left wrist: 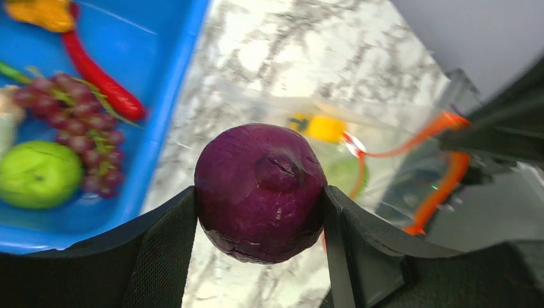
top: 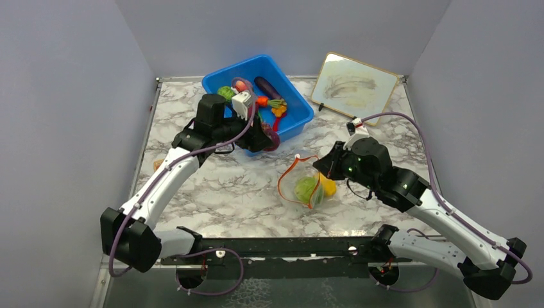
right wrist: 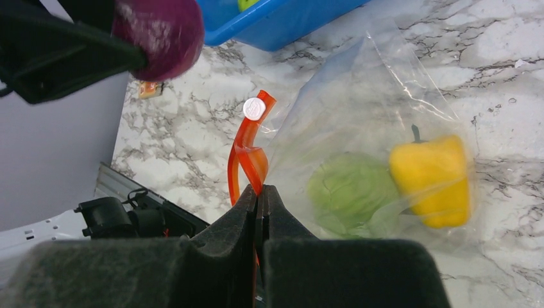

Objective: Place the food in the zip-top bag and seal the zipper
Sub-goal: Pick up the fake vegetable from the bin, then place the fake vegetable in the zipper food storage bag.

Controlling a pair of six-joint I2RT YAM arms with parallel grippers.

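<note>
My left gripper [top: 269, 139] [left wrist: 260, 212] is shut on a dark purple round toy onion [left wrist: 260, 192] [top: 272, 139] [right wrist: 160, 35], held above the table just beside the blue bin's near edge. The clear zip-top bag [top: 308, 186] [right wrist: 378, 128] lies on the marble with a green cabbage [right wrist: 353, 192] [top: 304, 189] and yellow pepper [right wrist: 430, 179] [top: 328, 187] inside. My right gripper [right wrist: 260, 196] [top: 327, 165] is shut on the bag's red-orange zipper strip [right wrist: 247, 154] [top: 289, 173] [left wrist: 442, 160], holding the mouth up and open.
The blue bin [top: 292, 125] [left wrist: 167, 115] at the back holds grapes [left wrist: 83, 122], a green fruit [left wrist: 38, 173], a red chilli [left wrist: 102, 83], an eggplant [top: 266, 86] and a carrot [top: 263, 101]. A whiteboard [top: 353, 86] leans at the back right.
</note>
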